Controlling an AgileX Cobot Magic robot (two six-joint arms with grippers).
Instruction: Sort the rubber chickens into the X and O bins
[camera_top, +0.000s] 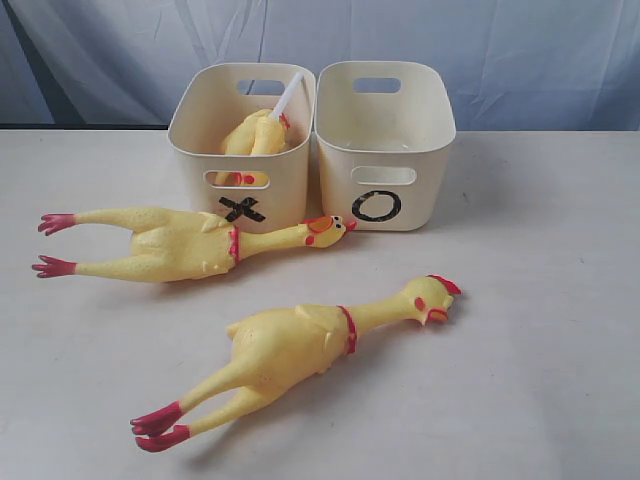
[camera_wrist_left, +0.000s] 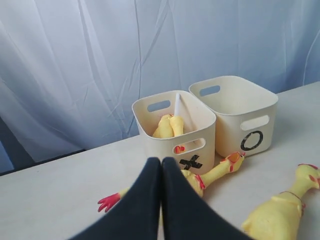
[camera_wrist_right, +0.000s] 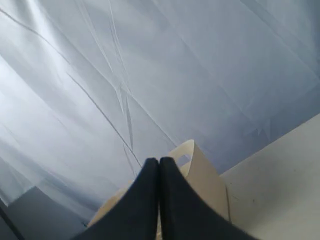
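Observation:
Two cream bins stand side by side at the back of the table: the X bin (camera_top: 192, 140) on the left and the O bin (camera_top: 425, 165) on the right. One rubber chicken (camera_top: 255, 135) stands in the X bin with a white tube sticking up from it. A second chicken (camera_top: 185, 243) lies in front of the X bin, its head near the O mark. A third chicken (camera_top: 300, 340) lies nearer the front. Neither gripper shows in the exterior view. My left gripper (camera_wrist_left: 161, 161) is shut and empty, back from the X bin (camera_wrist_left: 150, 132). My right gripper (camera_wrist_right: 159, 161) is shut and empty.
A pale blue curtain (camera_top: 500, 50) hangs behind the table. The O bin (camera_wrist_left: 232, 117) holds nothing that I can see. The right wrist view shows only a cream bin wall (camera_wrist_right: 207, 182), the curtain and a strip of white table (camera_wrist_right: 280, 190).

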